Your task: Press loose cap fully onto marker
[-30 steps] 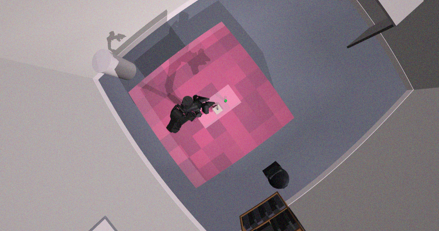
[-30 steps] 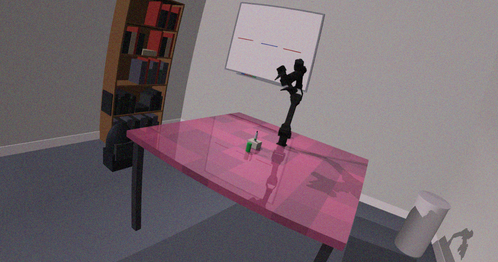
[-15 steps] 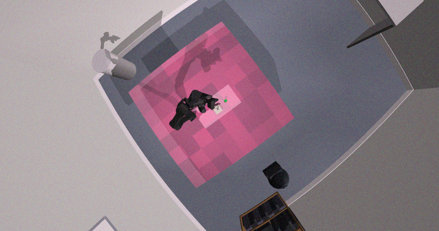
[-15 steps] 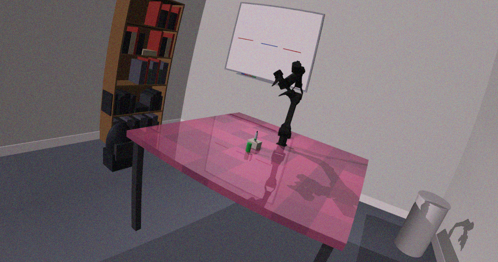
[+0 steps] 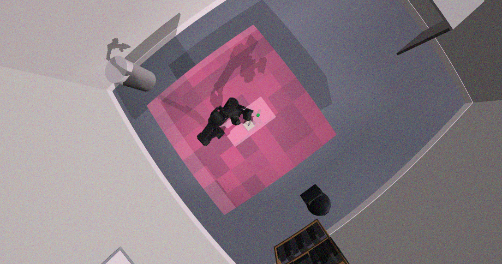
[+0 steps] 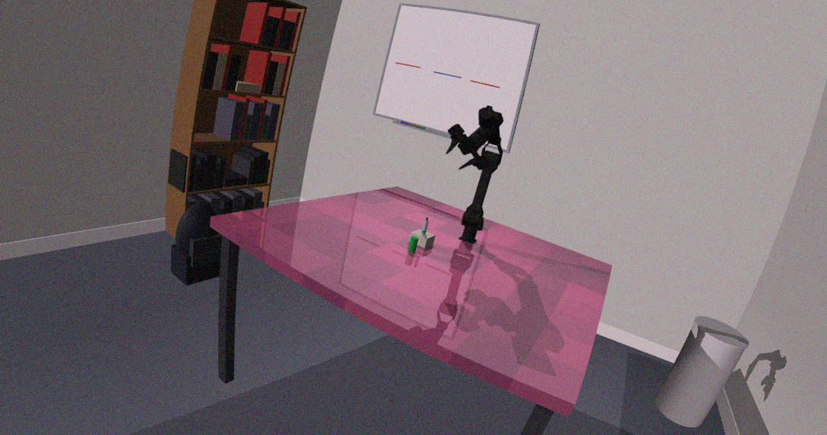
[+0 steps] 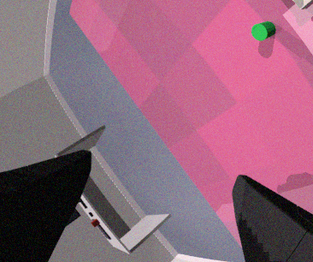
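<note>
We see a pink table (image 5: pixel 298 93) (image 6: pixel 324 258) (image 7: pixel 221 98), and the black arm (image 5: pixel 215 117) (image 6: pixel 481 186) reaches up high over it. In the outside view, the arm stands right of the middle of the frame, and its claw (image 5: pixel 247 114) (image 6: pixel 454 160) (image 7: pixel 164 174) hangs up in the air in front of the whiteboard (image 6: pixel 451 44).

The claw is open wide, though not all the way, and it has nothing in it. In the wrist view we see one dark finger at the lower left and one at the lower right, with a big gap between them.

The green cap (image 5: pixel 258 115) (image 6: pixel 412 244) (image 7: pixel 263 31) stands on the table, well below the claw. We find it near the middle of the top view, and near the upper right of the wrist view. It is near the little pale block (image 5: pixel 248 126) (image 6: pixel 426 240), but we can't tell if they touch.

The marker (image 6: pixel 425 226) stands up in the block with its dark tip showing, so the cap is off it. In the outside view, we see the block and marker close to the middle of the frame, with the cap just in front and a bit to the left.
</note>
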Robot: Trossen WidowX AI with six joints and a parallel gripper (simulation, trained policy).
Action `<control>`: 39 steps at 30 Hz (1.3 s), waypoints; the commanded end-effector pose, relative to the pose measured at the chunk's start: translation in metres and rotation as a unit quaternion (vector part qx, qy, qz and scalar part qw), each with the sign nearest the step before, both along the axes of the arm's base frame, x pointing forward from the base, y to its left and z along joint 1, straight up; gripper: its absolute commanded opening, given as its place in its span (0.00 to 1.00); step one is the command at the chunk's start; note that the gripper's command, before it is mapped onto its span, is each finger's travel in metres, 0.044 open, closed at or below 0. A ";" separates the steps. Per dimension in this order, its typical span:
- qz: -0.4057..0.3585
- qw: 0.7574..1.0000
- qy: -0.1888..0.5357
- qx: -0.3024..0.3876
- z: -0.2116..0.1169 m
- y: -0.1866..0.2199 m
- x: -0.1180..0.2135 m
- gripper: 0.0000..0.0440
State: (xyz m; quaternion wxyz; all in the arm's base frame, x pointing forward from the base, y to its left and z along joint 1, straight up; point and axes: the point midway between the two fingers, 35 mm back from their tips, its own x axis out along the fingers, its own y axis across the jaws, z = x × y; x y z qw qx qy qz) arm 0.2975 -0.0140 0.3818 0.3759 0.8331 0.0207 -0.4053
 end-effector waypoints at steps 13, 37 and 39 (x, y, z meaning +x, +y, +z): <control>-0.015 0.998 0.058 0.027 -0.033 0.000 0.024 0.76; -0.045 0.987 0.139 0.071 -0.083 -0.009 0.055 0.75; -0.048 0.985 0.145 0.075 -0.087 -0.010 0.057 0.75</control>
